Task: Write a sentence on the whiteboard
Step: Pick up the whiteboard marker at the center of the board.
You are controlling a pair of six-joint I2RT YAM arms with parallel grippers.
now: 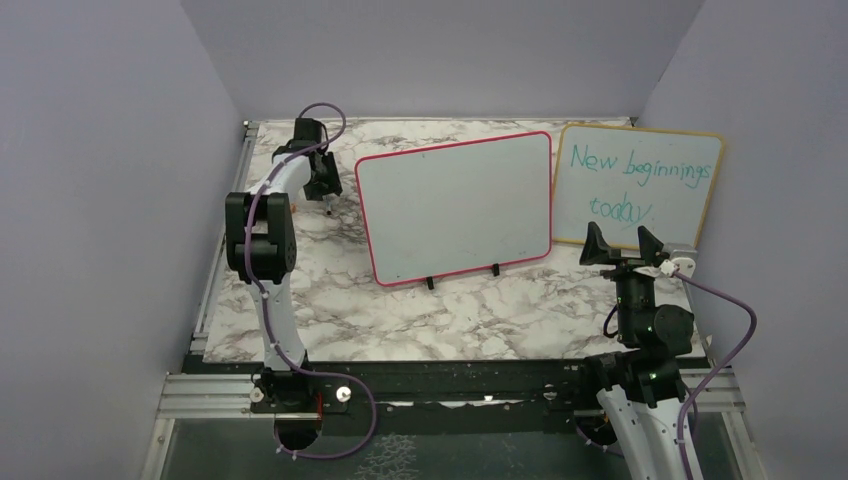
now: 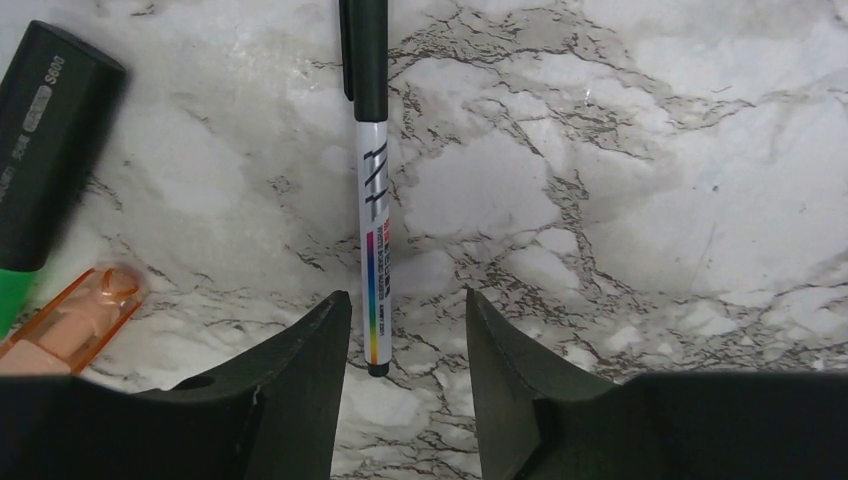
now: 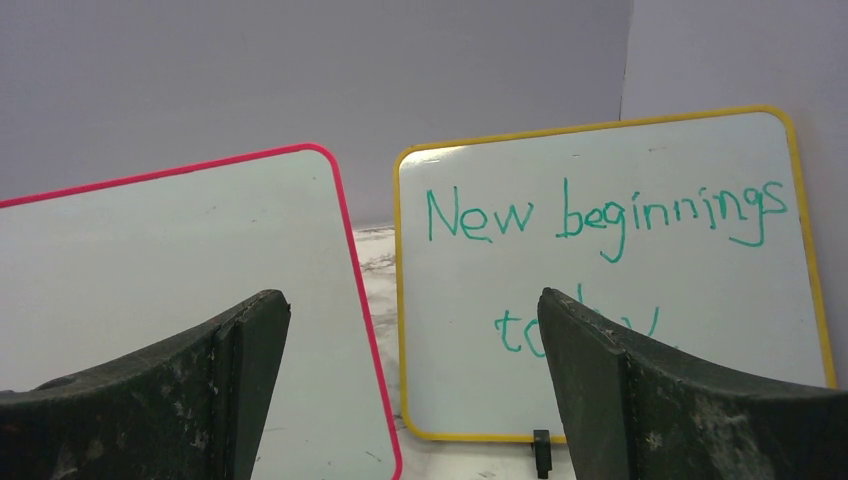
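Two risks at the pick. Left gripper (image 2: 407, 300) is low over the marble table (image 1: 500, 310), jaws part-open astride the tail end of a thin pen (image 2: 374, 210), with a gap showing on each side, so nothing is gripped yet. The pen lies off-centre, nearer the finger on the left of the wrist view. My read is that this finger meets it first and rolls or skews it before the other lands. The hold would also be at the pen's very end, so the long capped body could droop or pivot once lifted.

The black cap (image 2: 367, 60) is on, so no ink until it comes off. That probably needs the right gripper (image 1: 620, 235), which is wide open, holds nothing and hangs in front of the boards.

Clutter: a thick black marker (image 2: 50, 150) and an orange translucent piece (image 2: 75, 320) lie near that same finger. A sideways drift could knock them.

Later risk: the whiteboard (image 1: 455, 208), red-framed and blank, stands tilted on small black feet mid-table. Hard pen pressure could slide or tip it. No sentence is on it yet.

Views:
- Left wrist best shows the pen, the finger gaps and the clutter.
- Top view shows the layout, with the left arm well left of the whiteboard, but only a bit of the pen.
- Right wrist shows the red frame just beside the yellow-framed board (image 1: 637, 185) with teal writing, the wrong target.
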